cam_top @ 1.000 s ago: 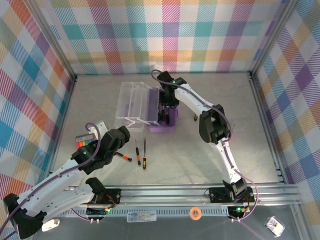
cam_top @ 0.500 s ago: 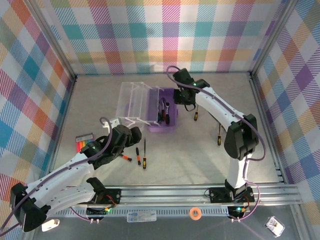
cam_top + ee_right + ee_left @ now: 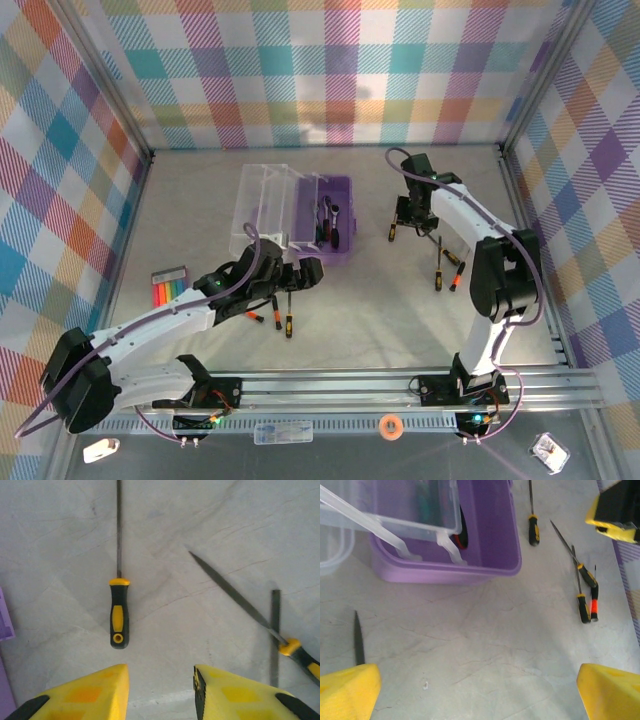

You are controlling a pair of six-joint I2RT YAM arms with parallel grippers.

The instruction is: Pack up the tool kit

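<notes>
The lilac tool kit case [image 3: 340,250] stands mid-table with its clear lid [image 3: 262,205] swung open to the left and a few tools [image 3: 330,222] inside. My left gripper [image 3: 303,272] hovers open just in front of the case [image 3: 490,555], nothing between its fingers [image 3: 350,692]. Two screwdrivers [image 3: 282,315] lie below it. My right gripper [image 3: 414,216] hangs open over bare table right of the case. A black-and-yellow screwdriver [image 3: 118,617] lies just ahead of its left fingertip [image 3: 95,695]. More thin tools [image 3: 235,597] lie to the right.
A rainbow-striped strip [image 3: 170,285] lies at the left of the table. Several screwdrivers [image 3: 585,595] are scattered right of the case. Checked walls close in the left, back and right sides.
My right gripper left the case, swung right over the loose screwdrivers and opened wider. My left arm reached forward and right, up to the case's front.
</notes>
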